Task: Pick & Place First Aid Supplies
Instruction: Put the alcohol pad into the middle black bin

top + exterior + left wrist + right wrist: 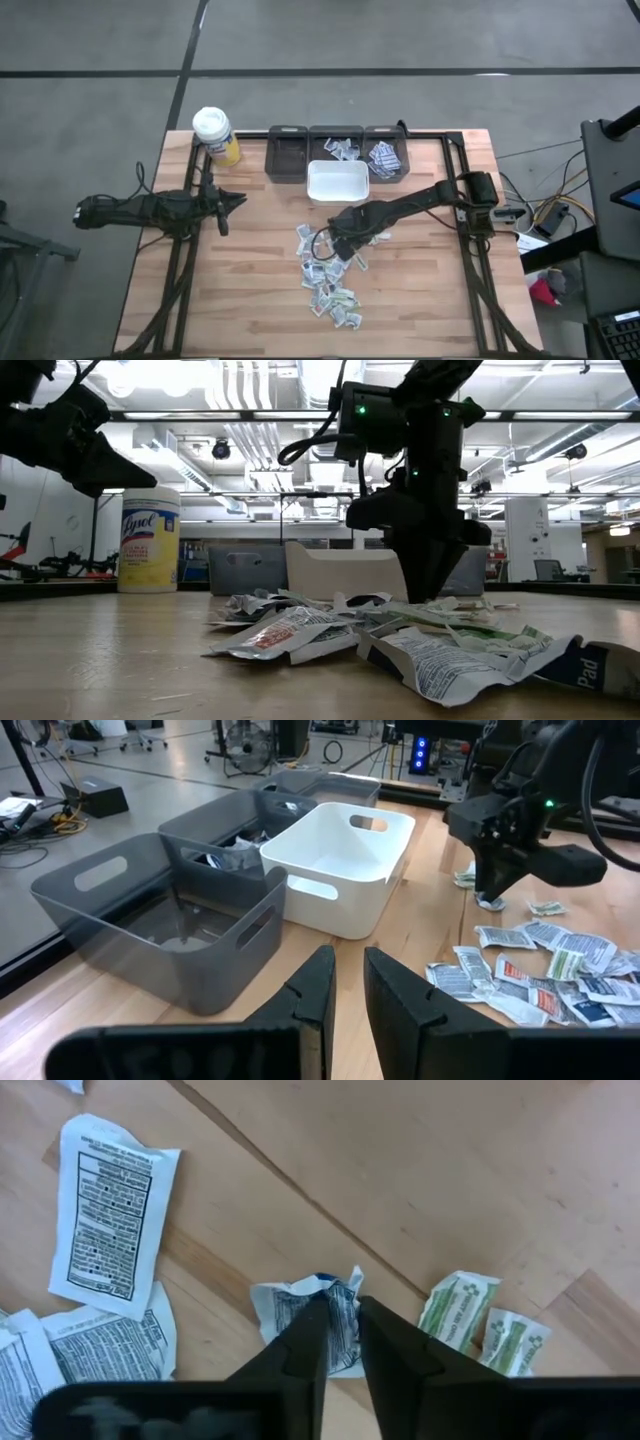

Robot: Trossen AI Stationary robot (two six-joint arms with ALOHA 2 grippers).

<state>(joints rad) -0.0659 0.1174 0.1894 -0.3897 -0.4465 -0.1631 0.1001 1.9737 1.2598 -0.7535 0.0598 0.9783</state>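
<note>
right wrist view first: the right gripper [338, 1342] has its fingers pinched together on a crumpled white packet [300, 1315] with black print, down on the wooden table [420, 1170]. flat paper packets lie beside it, two green-printed ones at lower right. in the high view the heap of packets [330, 285] sits bottom centre, so i'd say most of the job is left. further up, the white bin [337, 182] looks empty, and the dark bins [336, 150] behind hold a few. the left gripper [238, 199] waits at the left, fingers nearly together, holding nothing. smooth plastic bins, crinkly paper.
</note>
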